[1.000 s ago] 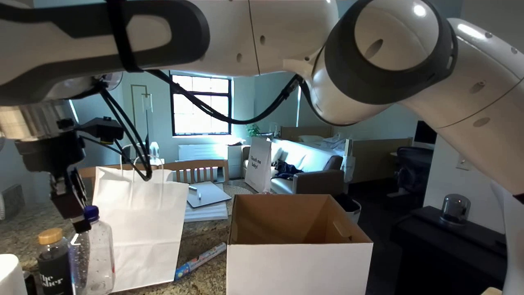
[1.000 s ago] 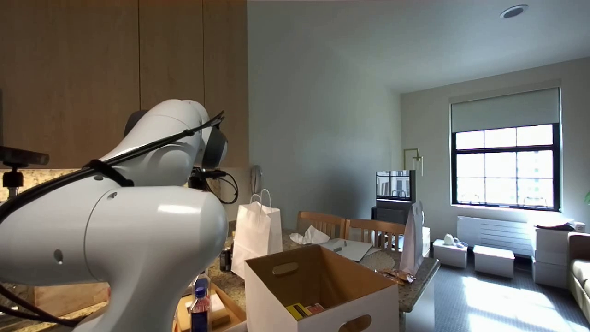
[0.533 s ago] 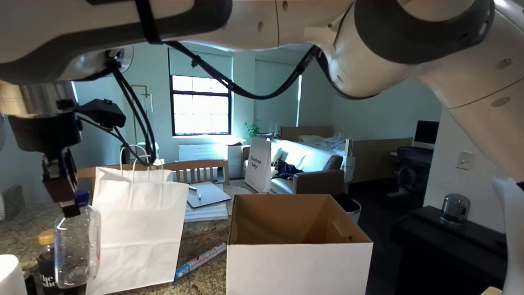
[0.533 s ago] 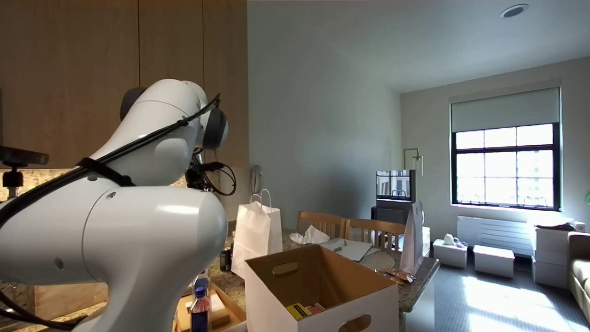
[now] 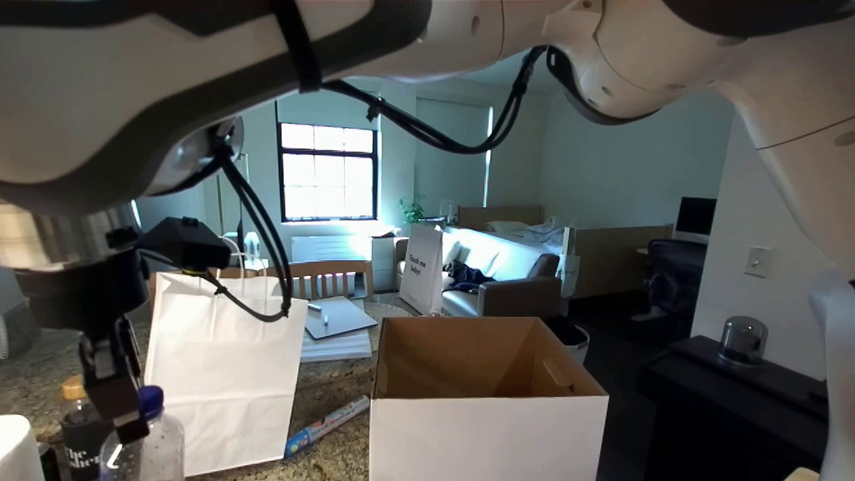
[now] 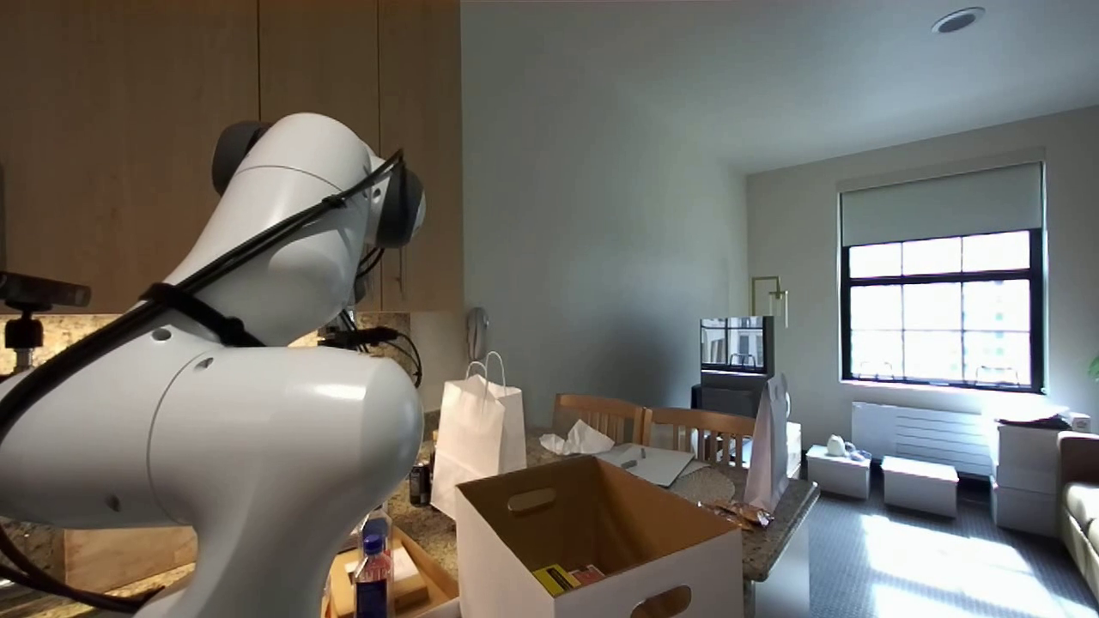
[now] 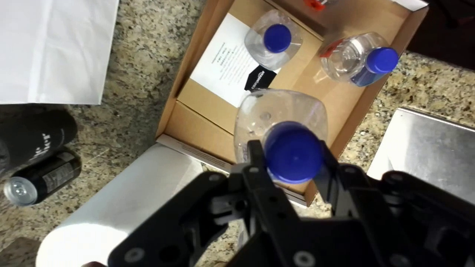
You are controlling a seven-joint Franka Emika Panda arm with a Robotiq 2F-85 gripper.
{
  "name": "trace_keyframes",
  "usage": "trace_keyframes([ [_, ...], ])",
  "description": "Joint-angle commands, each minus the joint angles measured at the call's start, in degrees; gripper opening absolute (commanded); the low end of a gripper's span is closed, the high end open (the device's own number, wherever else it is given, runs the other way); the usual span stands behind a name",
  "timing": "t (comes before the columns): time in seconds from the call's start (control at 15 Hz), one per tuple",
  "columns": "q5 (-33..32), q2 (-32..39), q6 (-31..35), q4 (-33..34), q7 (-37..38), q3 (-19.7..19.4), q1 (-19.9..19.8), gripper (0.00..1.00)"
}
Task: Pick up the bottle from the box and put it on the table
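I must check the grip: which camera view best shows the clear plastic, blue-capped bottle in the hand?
Wrist view: the bottle shows from above, black fingers at either side. In an exterior view, only cap and upper body show; elsewhere I cannot make it out.

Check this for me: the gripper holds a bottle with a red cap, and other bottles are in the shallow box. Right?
Not quite: the cap is blue, not red, as the wrist view shows. The rest is right: the gripper holds a bottle, and other bottles are in the shallow box.
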Motion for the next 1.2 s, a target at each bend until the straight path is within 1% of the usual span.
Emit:
trace_keyframes([
  [0.0, 1.80, -6.37, 8.98, -13.77, 1.14, 1.12, -1.22, 0.15],
  [0.2, 1.60, -8.44, 14.23, -22.32, 2.84, 1.92, -0.69, 0.15],
  [0.33, 0.85, -6.51, 15.63, -23.08, 6.13, 1.64, 0.51, 0.15],
  [0.4, 1.39, -4.75, 15.68, -22.25, 7.01, 1.67, 0.89, 0.15],
  [0.6, 1.03, 0.96, 14.31, -17.06, 9.59, 0.75, 2.98, 0.15],
  [0.8, 0.30, 5.69, 14.05, -11.34, 13.39, -1.36, 5.57, 0.15],
  [1.13, -0.02, 12.63, 12.42, -2.54, 19.81, -5.98, 10.81, 0.15],
])
